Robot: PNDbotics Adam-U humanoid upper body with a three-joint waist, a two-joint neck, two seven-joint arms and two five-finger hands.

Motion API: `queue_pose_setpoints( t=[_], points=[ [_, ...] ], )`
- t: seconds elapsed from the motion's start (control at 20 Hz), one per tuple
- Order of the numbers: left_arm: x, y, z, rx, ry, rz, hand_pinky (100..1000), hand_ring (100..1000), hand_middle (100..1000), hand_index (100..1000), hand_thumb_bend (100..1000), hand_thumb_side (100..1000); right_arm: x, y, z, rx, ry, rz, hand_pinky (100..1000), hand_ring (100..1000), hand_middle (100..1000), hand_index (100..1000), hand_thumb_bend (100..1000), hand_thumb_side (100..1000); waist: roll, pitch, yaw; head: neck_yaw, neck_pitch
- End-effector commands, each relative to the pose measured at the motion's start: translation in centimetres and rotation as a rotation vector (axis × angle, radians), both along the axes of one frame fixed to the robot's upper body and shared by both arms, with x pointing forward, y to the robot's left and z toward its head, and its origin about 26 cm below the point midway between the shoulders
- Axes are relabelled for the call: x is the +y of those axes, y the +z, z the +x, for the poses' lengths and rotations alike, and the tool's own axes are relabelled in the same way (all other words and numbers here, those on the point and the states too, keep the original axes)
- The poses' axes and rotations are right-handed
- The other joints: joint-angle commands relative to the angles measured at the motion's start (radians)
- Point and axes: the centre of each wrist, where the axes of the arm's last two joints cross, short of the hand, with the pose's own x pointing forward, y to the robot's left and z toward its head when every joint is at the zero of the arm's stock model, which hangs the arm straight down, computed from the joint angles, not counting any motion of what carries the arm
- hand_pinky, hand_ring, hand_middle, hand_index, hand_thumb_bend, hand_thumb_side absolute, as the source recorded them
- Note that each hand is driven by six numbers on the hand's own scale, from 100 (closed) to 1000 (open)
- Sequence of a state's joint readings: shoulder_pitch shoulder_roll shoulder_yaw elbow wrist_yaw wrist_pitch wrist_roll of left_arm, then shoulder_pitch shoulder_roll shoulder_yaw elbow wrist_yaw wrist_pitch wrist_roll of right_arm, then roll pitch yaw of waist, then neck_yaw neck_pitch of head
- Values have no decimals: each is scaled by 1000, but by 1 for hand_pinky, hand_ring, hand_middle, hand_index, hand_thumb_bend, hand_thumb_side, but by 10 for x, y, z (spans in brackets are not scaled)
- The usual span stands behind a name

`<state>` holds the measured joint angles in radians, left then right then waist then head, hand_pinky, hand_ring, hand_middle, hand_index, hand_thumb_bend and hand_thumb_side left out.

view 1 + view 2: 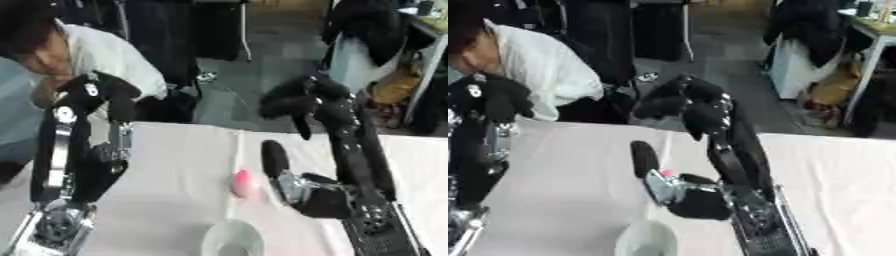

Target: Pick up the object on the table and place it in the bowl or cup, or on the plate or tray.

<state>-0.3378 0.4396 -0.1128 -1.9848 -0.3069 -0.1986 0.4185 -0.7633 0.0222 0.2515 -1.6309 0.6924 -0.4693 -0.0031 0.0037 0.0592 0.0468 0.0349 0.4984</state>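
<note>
No writing or label can be read anywhere. Nearest, at the lower edge, a round white bowl [233,240] with a smooth rim sits on the pale table [175,165]. Just beyond it lies a small pink egg-shaped object [243,183], resting free on the cloth. The right hand [297,187] is high above the table, fingers bent over to the left, holding nothing; in the right eye view the hand hides most of the object. The left hand [83,165] stands half closed at the left, well apart, fingers curled over, black with silver joints.
</note>
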Motion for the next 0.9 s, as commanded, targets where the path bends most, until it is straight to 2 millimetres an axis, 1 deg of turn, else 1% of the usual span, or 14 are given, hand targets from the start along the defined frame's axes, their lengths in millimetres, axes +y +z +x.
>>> queue_pose_setpoints(
  t=[0.05, 0.1, 0.15, 0.2, 0.25, 0.4, 0.45, 0.6, 0.65, 0.7, 0.75, 0.8, 0.85, 0.9],
  points=[
    [2, 6, -2, -17, -3, 12, 518, 391, 545, 622, 100, 674, 10, 0, 13, 36, -29, -48, 100, 606, 704, 755, 144, 606, 3, -16, -1, -22, 7],
    [2, 6, -2, -14, -3, 12, 518, 391, 545, 621, 100, 674, 17, -1, 20, 52, -36, -74, 100, 590, 688, 746, 139, 521, 3, -17, -1, -26, 10],
    [2, 5, -3, -10, -3, 13, 519, 390, 546, 622, 100, 674, 24, -1, 26, 66, -47, -106, 100, 646, 736, 785, 150, 642, 3, -18, -2, -31, 14],
    [2, 4, -3, -7, -3, 14, 518, 390, 546, 622, 100, 674, 30, -2, 32, 76, -57, -133, 100, 644, 735, 783, 149, 639, 4, -19, -2, -33, 15],
    [2, 3, -3, -2, -3, 15, 519, 389, 546, 623, 100, 674, 38, -3, 38, 82, -71, -169, 100, 646, 741, 792, 181, 660, 4, -19, -3, -35, 19],
    [2, 2, -3, 7, -4, 15, 520, 389, 546, 623, 100, 674, 60, -7, 52, 76, -106, -244, 100, 647, 742, 798, 224, 671, 7, -19, -4, -38, 24],
    [2, 1, -4, 10, -4, 15, 520, 388, 546, 623, 100, 673, 66, -9, 57, 70, -120, -267, 100, 656, 757, 815, 276, 686, 8, -18, -5, -39, 26],
    [1, 0, -4, 15, -7, 13, 521, 387, 546, 623, 100, 673, 84, -19, 68, 51, -181, -348, 100, 656, 768, 828, 314, 696, 12, -13, -5, -41, 25],
    [1, 0, -4, 15, -7, 12, 521, 386, 545, 624, 100, 673, 88, -23, 71, 44, -199, -372, 100, 658, 782, 849, 359, 688, 13, -11, -4, -41, 24],
    [1, 0, -4, 16, -7, 11, 521, 386, 545, 624, 100, 673, 92, -27, 74, 37, -218, -393, 100, 659, 780, 843, 347, 692, 14, -9, -4, -41, 23],
    [1, 0, -4, 16, -8, 11, 521, 385, 545, 624, 100, 673, 95, -30, 76, 28, -235, -414, 100, 649, 785, 863, 402, 671, 15, -6, -3, -41, 22],
    [1, 0, -4, 17, -8, 10, 521, 385, 545, 624, 100, 673, 97, -34, 78, 19, -253, -434, 100, 649, 785, 863, 402, 671, 15, -4, -2, -41, 22],
    [0, 0, -4, 17, -9, 9, 521, 385, 545, 624, 100, 673, 99, -36, 80, 10, -270, -452, 100, 632, 780, 873, 452, 644, 16, -2, -2, -40, 21],
    [0, 0, -4, 17, -9, 8, 521, 385, 545, 624, 100, 673, 100, -39, 82, 0, -288, -469, 100, 634, 781, 873, 446, 647, 16, 0, -1, -39, 20]
  ],
)
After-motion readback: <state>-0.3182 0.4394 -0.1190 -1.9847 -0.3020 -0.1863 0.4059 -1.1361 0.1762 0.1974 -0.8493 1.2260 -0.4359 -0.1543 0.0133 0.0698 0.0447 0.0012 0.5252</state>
